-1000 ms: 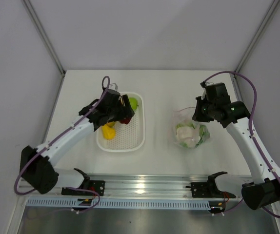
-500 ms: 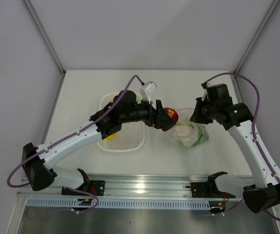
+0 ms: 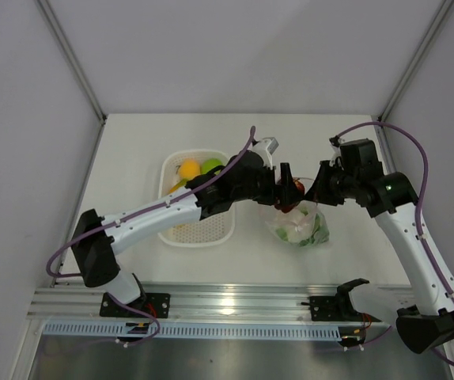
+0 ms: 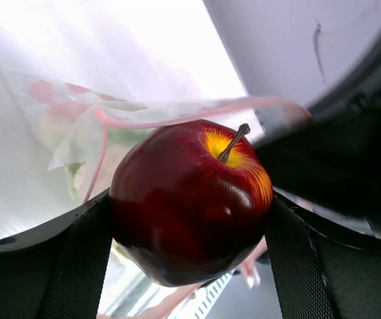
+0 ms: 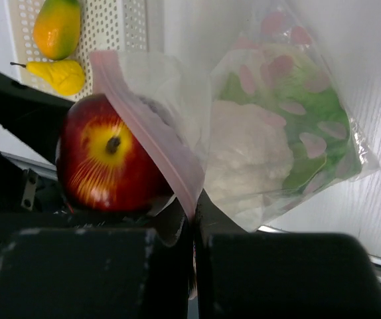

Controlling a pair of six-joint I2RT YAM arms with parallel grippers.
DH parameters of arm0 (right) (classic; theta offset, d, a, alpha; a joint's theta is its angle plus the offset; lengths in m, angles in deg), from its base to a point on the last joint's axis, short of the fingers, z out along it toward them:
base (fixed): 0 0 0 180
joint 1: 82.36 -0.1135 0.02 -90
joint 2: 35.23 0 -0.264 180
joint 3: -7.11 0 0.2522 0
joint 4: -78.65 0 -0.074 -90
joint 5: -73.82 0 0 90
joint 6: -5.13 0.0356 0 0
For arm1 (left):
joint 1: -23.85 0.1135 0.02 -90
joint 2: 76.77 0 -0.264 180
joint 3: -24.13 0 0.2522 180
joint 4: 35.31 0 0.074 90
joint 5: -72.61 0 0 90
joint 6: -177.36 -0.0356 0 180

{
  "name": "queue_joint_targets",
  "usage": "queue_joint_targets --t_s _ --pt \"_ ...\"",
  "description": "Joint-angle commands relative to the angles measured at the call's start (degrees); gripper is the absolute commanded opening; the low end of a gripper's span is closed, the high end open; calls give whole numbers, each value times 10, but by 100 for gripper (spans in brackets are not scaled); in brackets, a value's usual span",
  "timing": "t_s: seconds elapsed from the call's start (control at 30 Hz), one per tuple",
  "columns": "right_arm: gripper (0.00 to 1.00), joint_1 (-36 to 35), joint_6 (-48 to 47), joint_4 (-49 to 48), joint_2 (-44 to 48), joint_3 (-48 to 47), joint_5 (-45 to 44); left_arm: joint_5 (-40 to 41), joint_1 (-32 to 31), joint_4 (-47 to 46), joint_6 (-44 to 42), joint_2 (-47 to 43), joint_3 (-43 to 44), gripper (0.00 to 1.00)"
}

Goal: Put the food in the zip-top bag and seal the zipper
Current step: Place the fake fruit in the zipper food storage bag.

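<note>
The apple (image 4: 190,209) is dark red and glossy, with a yellow flush round its brown stem. I have it clamped between the fingers of my left hand (image 3: 287,187), right at the mouth of the clear zip-top bag (image 5: 290,133). The pink-dotted bag holds green-white lettuce (image 5: 250,159) and hangs from my right gripper above the bench (image 3: 132,142). My right hand (image 5: 194,216) is pinched tight on the pink zipper (image 5: 152,129).
</note>
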Motion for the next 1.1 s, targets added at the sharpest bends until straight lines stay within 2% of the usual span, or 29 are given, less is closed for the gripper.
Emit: queue_joint_targets --t_s 0.0,0.07,0.27,0.43,0.53,0.63,0.73,0.77,0.83,0.87,1.07 --pt "0 -3 21 -26 13 -25 30 64 -1 34 32 24 55 1" --pt "0 -4 24 -30 13 -26 32 64 -3 36 32 35 54 1" --pt "0 -2 30 -36 15 -30 38 64 -8 22 12 46 32 10" --pt "0 0 29 -34 14 -42 38 66 -8 20 10 53 14 21" --pt "0 4 27 -34 14 -47 37 69 -10 26 7 59 13 19" --pt "0 7 23 -32 13 -51 34 78 -11 36 7 64 14 23" --pt "0 10 17 -31 13 -51 32 91 -11 77 -2 85 60 49" --pt "0 11 16 -30 13 -50 30 96 -11 87 -6 89 68 69" --pt "0 14 11 -27 13 -48 30 111 -11 106 -20 90 87 85" --pt "0 17 9 -25 13 -45 29 115 -11 108 -26 86 91 98" --pt "0 25 0 -25 18 -38 26 149 -12 144 -65 19 87 99"
